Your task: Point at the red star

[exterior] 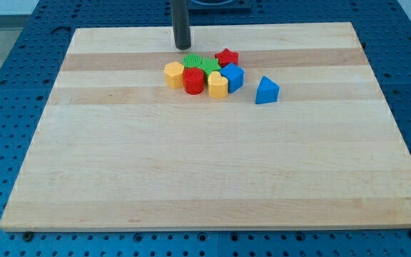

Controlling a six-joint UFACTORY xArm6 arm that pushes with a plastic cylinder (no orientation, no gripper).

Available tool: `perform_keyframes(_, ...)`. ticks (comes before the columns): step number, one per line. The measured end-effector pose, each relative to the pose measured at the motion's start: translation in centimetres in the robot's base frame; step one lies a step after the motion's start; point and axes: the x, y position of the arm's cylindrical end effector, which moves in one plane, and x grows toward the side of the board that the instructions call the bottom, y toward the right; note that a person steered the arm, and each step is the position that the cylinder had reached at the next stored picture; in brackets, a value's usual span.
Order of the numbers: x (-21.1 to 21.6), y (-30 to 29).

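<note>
Risk first: the red star [226,56] is being crowded by the cluster, so a straight slide toward it is judged likely to knock the green block [201,64] (shape unclear, ribbed top) or shove the star itself off its spot. Approach from the view's top, along the bare board [191,178], is judged safer, w/ a stop just short of contact.

The star is being seen at the cluster's top-right, touching or just beside the blue cube [232,76] below it. The red cylinder [193,81], yellow hexagon [173,74] & yellow block [217,85] are packed to its lower left; the blue triangle [266,91] is sitting apart at the view's right.

Pose: the rod is being held upright, entering from the view's top. My tip [183,47] is being kept bare, nothing carried, near the green block, up-left of the star, not touching any block.
</note>
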Motion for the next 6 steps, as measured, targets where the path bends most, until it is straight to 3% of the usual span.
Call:
perform_keyframes(3, 0.0, -1.1)
perform_keyframes(4, -1.4, 0.3)
perform_keyframes(5, -2.9, 7.4)
perform_keyframes(6, -2.7, 8.2)
